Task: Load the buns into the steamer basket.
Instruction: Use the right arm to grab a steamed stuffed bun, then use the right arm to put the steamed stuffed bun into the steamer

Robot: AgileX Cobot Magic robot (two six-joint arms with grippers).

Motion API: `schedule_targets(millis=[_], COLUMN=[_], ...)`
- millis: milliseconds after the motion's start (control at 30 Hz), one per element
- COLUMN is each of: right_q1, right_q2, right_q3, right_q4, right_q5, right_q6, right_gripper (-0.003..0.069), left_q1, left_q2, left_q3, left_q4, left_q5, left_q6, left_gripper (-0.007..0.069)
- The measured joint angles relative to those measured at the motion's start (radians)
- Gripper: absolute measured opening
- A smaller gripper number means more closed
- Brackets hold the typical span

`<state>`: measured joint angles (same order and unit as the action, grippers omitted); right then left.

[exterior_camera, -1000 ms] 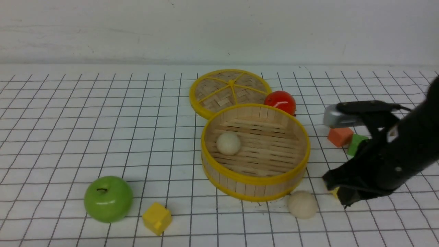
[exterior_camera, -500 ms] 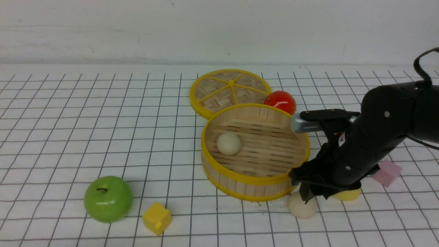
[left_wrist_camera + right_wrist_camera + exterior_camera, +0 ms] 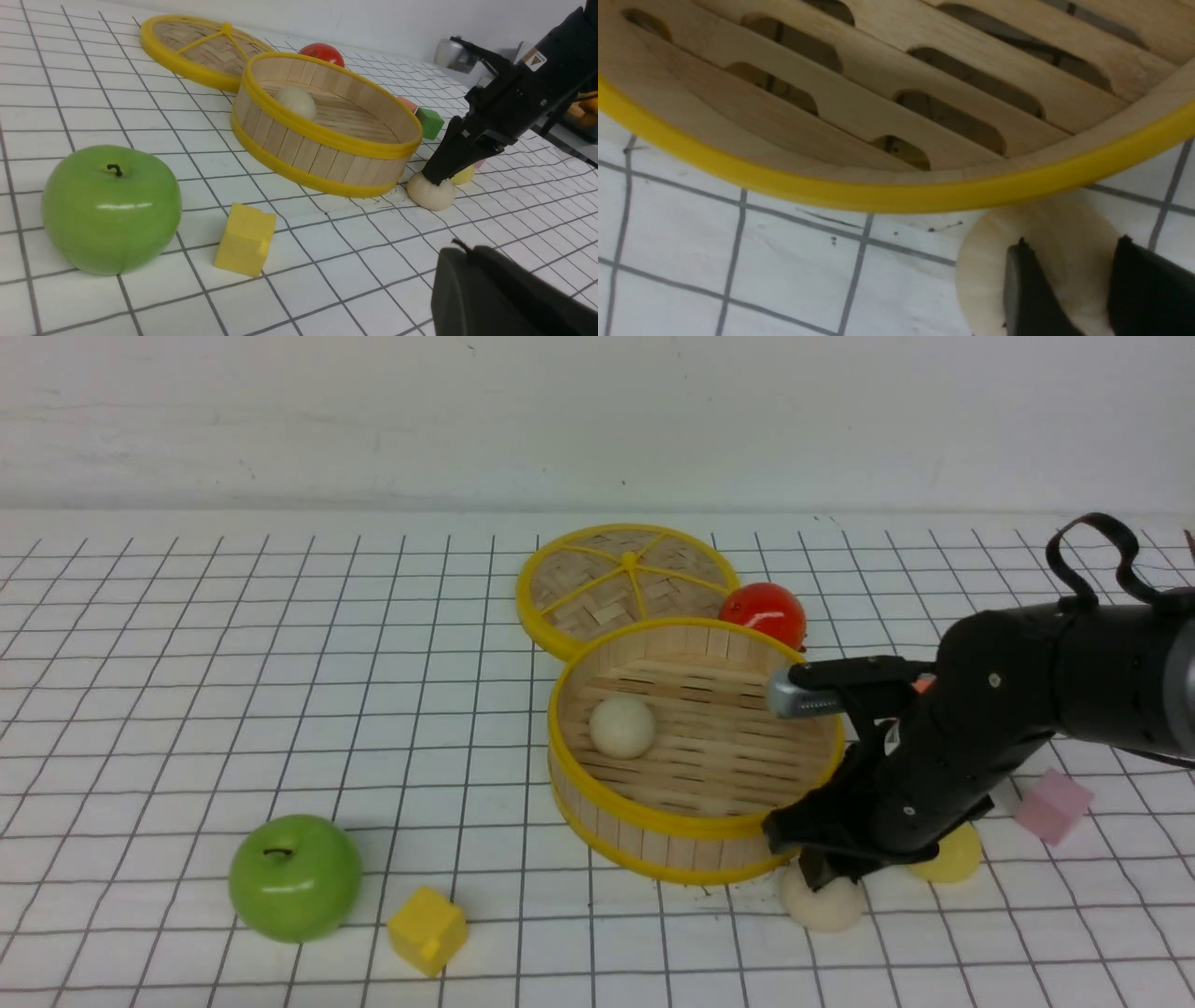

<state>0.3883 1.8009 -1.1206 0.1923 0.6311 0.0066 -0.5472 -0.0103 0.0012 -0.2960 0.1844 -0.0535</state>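
Observation:
The steamer basket [image 3: 653, 826] stands mid-table with one off-white bun [image 3: 622, 726] lying on its slats. A second off-white bun [image 3: 810, 905] lies on the table against the basket's near-right wall. My right gripper [image 3: 826, 875] is right on top of it. In the right wrist view the two fingers [image 3: 1024, 289] stand apart, tips pressed against this bun [image 3: 994, 261], which shows between them. A glossy pale yellow bun [image 3: 954, 859] sits just right of that arm. My left gripper [image 3: 460, 245] hovers well above the near table, shut and empty.
The woven lid [image 3: 625, 581] and a red fruit [image 3: 764, 611] lie behind the basket. A green apple [image 3: 295, 877] and a yellow cube [image 3: 428, 930] sit near left. A pink cube [image 3: 1052, 805] is on the right, with a green cube [image 3: 430, 122] behind the arm.
My right arm has swung left, away from the yellow bun, and come down on the off-white bun beside the basket. Its jaws have spread apart. The left arm is still.

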Motion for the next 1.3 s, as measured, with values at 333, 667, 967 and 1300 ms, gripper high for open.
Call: schedule_targets(millis=[333,667,967,1300], right_q1=[0.0,0.0,0.001,0.001], right_q2=[-0.041,-0.252,-0.009,0.014], right_q3=[-0.002,-0.029,-0.098,-0.117], right_q4=[-0.004,0.08,0.2,0.205], right_q5=[0.042,0.04,-0.257,-0.265], right_q6=[-0.034,-0.108,-0.235,-0.238], right_gripper=[0.0011,0.0011,0.0044,0.0446], left_q1=[0.0,0.0,0.0,0.0], left_q2=[0.0,0.0,0.0,0.0], left_q3=[0.0,0.0,0.0,0.0], left_q4=[0.0,0.0,0.0,0.0], left_q5=[0.001,0.001,0.002,0.003], left_q6=[0.0,0.0,0.0,0.0], left_gripper=[-0.0009,-0.0001,0.0006,0.0018])
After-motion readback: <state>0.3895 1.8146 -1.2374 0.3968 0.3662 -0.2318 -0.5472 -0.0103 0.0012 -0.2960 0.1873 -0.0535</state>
